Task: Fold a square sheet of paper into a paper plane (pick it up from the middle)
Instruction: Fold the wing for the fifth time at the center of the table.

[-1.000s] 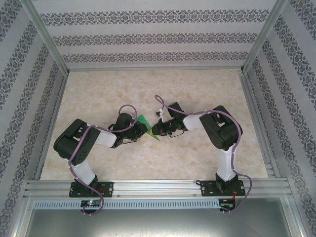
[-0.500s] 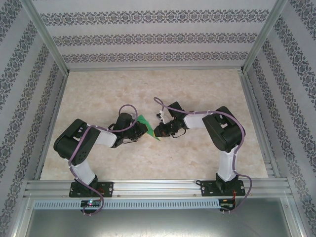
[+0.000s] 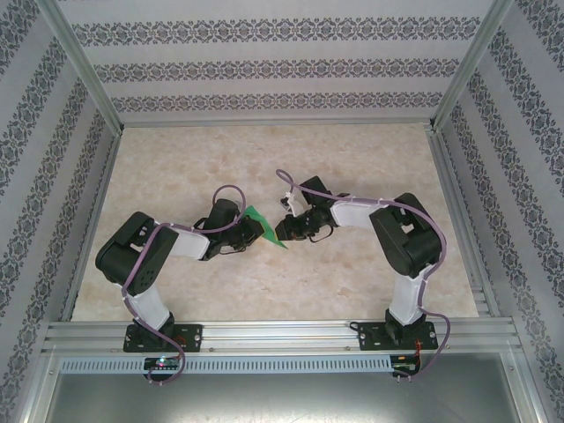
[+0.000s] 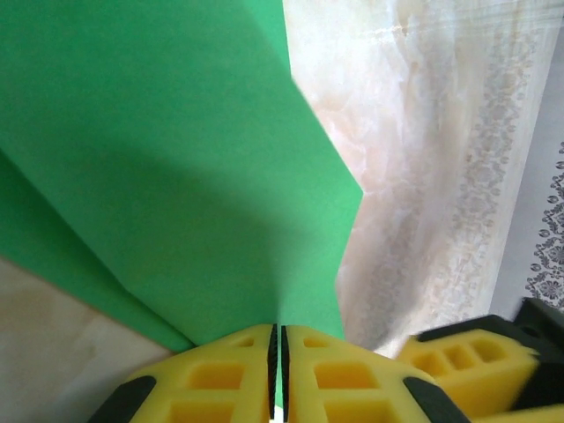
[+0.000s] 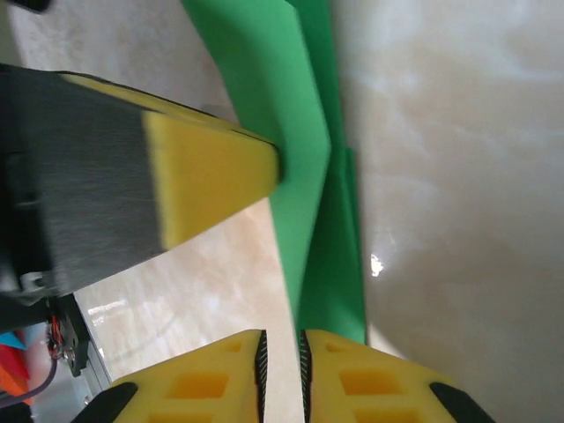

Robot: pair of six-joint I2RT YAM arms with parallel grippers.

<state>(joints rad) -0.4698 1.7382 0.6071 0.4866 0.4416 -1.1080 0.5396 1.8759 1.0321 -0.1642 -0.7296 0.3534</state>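
The green sheet of paper [image 3: 262, 226] is folded into layers with a pointed corner and rests on the table between the two arms. My left gripper [image 3: 250, 231] is shut on its lower edge; in the left wrist view the paper [image 4: 176, 159] rises straight out of the closed pads at the gripper [image 4: 278, 357]. My right gripper [image 3: 282, 231] faces it from the right. Its jaws stand a narrow gap apart [image 5: 281, 357], with bare table showing between them. The paper's end [image 5: 335, 291] lies just beside the right pad, outside the gap.
The marble-patterned table [image 3: 352, 167] is ringed by an aluminium frame [image 3: 282, 335] and patterned walls. A yellow finger [image 5: 211, 181] of the left gripper presses the paper in the right wrist view. A yellow finger [image 4: 467, 366] of the right gripper shows in the left wrist view.
The right gripper's jaws have parted slightly and no longer pinch the paper. The right arm's elbow has swung outward to the right. The left arm holds still.
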